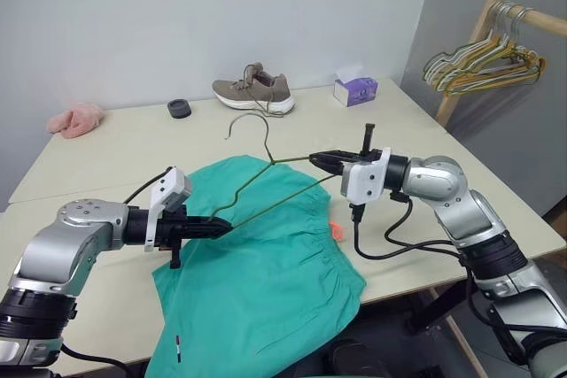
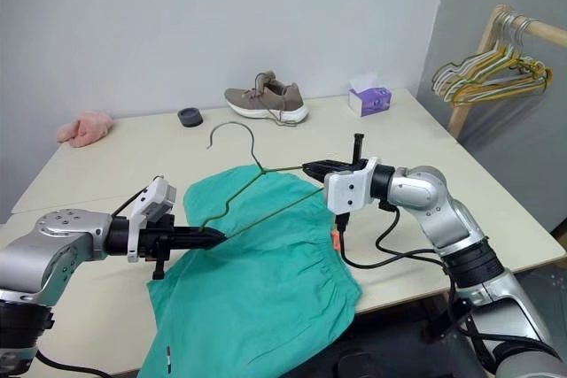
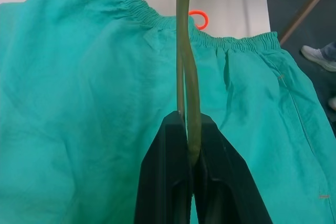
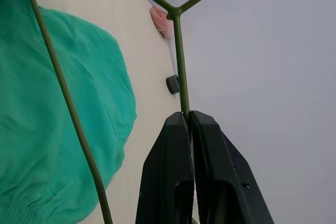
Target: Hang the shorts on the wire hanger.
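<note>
Both end effectors, left [image 1: 221,228] and right [image 1: 321,159], clamp the thin, springy olive-green wire hanger [image 1: 266,185] above limp teal fabric shorts [image 1: 266,281] on the worktop [image 1: 133,143]; neither grips the elastic waistband.

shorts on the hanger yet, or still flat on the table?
Still flat. The shorts lie spread on the table; the wire hanger is held above them by the left gripper and right gripper, both shut on it.

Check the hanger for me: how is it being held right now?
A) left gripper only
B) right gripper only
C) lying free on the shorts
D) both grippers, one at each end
D: the left gripper and the right gripper are each shut on the wire hanger, above the shorts.
</note>
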Robot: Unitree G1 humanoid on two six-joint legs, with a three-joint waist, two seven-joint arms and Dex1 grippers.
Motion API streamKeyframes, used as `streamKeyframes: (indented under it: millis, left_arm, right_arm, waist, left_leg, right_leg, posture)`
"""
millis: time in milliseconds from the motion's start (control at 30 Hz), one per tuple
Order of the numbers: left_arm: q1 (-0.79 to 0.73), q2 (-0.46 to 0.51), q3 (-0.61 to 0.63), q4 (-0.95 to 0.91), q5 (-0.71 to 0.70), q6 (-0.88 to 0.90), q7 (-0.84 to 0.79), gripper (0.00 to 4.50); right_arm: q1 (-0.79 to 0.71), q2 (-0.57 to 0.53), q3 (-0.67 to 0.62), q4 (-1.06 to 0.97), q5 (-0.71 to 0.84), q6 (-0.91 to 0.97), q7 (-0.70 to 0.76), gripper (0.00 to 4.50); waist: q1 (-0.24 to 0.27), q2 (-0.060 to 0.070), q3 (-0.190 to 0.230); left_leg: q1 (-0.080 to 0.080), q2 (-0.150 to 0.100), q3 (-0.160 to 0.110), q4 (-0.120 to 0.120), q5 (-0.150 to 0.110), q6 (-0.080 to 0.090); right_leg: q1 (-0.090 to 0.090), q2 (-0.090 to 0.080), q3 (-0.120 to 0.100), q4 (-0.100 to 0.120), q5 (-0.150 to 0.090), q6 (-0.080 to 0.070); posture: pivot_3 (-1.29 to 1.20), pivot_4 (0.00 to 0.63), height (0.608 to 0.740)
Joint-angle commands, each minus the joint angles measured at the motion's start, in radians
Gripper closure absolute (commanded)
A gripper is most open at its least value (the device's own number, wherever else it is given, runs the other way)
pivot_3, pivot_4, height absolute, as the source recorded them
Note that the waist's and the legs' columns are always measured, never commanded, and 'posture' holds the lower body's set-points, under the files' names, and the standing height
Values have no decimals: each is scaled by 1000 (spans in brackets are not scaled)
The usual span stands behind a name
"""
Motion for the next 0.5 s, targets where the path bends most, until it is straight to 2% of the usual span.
streamKeyframes:
  millis: [33,133,233,333,500]
  left_arm:
    - [-16,-3,23,-35,-14,-1,9,4485]
    - [-12,-1,26,-40,-10,-1,17,4485]
    - [1,10,28,-48,1,-9,25,4500]
    - [15,24,25,-60,25,-33,31,4500]
    - [18,56,33,-56,85,-116,27,4500]
  right_arm:
    - [6,-1,-5,-60,26,6,26,4500]
    - [27,-11,-2,-85,53,24,61,4500]
    - [45,-29,-17,-122,90,71,92,3740]
    - [67,-66,-40,-160,128,135,141,2692]
    - [112,-154,-116,-258,275,414,224,948]
  waist:
    - [0,0,0]
    - [1,0,0]
    - [0,0,0]
    - [2,0,0]
    - [4,0,0]
  left_leg:
    - [0,0,0,0,0,0]
    - [0,0,0,0,0,0]
    - [0,0,0,0,0,0]
    - [0,1,0,0,0,0]
    - [0,1,0,0,0,0]
  right_leg:
    - [0,0,0,0,0,0]
    - [0,0,0,0,0,0]
    - [0,0,0,0,0,0]
    - [0,0,0,0,0,0]
    - [0,0,0,0,0,0]
  posture:
    - [-250,0,740]
    - [-251,0,740]
    - [-250,0,740]
    - [-250,0,740]
    - [-255,0,740]
